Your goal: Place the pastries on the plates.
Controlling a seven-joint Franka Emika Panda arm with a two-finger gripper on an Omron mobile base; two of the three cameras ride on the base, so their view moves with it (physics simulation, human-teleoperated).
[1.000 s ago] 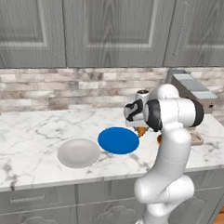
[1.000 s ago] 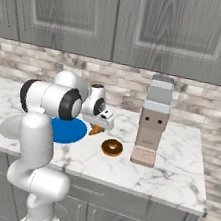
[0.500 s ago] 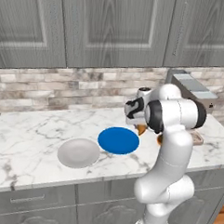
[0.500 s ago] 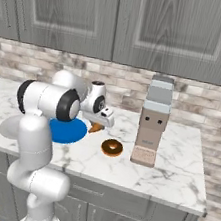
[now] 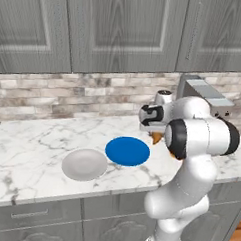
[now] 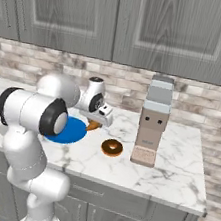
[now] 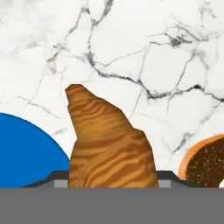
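Finding 1: the gripper (image 6: 96, 122) is closed partway on the croissant (image 7: 109, 148), which fills the space between the jaws in the hand view and hangs clear above the marble counter (image 5: 31, 138). In the right base view the croissant (image 6: 93, 125) sits just beside the right edge of the blue plate (image 6: 68, 129), not yet over it.

Finding 2: the doughnut (image 6: 111, 147) lies on the counter, a little apart from the blue plate on the side toward the grey appliance (image 6: 152, 120). The grey-white plate (image 5: 84, 164) is bare and lies just beside the blue plate (image 5: 127, 150).

Recommendation (judged from the present layout): carry the croissant sideways until it is over the middle of the blue plate, keeping height so its tip does not drag the rim. Lower until it nearly touches, then release; dropping from height risks a roll off the flat plate. Keep the wrist clear of the doughnut while travelling.
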